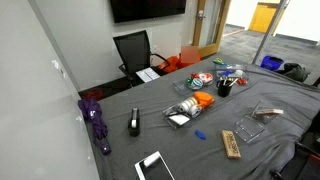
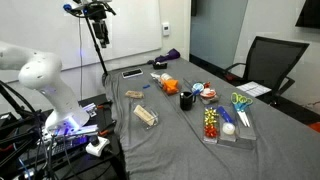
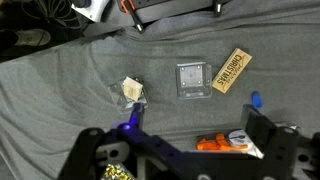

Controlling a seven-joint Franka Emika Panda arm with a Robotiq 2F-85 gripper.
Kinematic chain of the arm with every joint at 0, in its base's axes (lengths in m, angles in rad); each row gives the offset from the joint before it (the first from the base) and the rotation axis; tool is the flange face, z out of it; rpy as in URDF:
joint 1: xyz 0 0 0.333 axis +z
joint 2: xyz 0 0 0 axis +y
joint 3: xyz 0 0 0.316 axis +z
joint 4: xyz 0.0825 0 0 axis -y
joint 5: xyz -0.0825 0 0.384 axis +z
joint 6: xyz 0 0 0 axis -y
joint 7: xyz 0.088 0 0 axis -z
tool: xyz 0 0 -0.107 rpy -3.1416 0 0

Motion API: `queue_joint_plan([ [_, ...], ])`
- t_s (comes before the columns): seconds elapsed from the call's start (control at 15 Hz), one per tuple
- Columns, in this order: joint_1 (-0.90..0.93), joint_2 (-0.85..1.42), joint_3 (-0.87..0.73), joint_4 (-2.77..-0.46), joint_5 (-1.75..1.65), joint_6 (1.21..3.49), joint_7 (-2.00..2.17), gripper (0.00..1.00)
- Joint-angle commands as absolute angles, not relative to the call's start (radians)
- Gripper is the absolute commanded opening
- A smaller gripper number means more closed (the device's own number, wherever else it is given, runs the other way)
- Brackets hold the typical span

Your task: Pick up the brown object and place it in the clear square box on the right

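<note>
A grey cloth covers the counter [image 1: 150, 105] in an office with a black chair [image 1: 133, 50] and a wall screen [image 1: 148, 8]. The brown block [image 3: 229, 71] lies flat just beside the clear box [image 3: 192, 80]. In the wrist view its long axis slants from lower left to upper right. The jaws stand spread, holding nothing.

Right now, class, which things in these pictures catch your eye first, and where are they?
A cluttered grey-draped table fills every view, with the brown object lying flat beside the clear square box. In an exterior view, the white robot arm rises at the table's end, and a black chair stands beyond the table.
</note>
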State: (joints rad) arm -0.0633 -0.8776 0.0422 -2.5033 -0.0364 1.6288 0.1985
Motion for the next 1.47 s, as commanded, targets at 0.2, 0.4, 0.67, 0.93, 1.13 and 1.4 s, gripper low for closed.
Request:
queue_joint_plan([
  [0.2, -0.066, -0.876, 0.043, -2.501, -0.035, 1.626, 0.197, 1.0],
  [0.4, -0.066, -0.876, 0.043, -2.501, -0.035, 1.626, 0.197, 1.0],
  [0.67, -0.066, -0.876, 0.043, -2.501, -0.035, 1.627, 0.197, 1.0],
  [0.93, -0.077, -0.863, 0.063, -2.509, -0.016, 1.631, 0.264, 1.0],
  [1.13, -0.082, -0.847, 0.074, -2.517, 0.009, 1.642, 0.33, 1.0],
  [1.4, -0.086, -0.829, 0.083, -2.541, 0.094, 1.662, 0.43, 1.0],
])
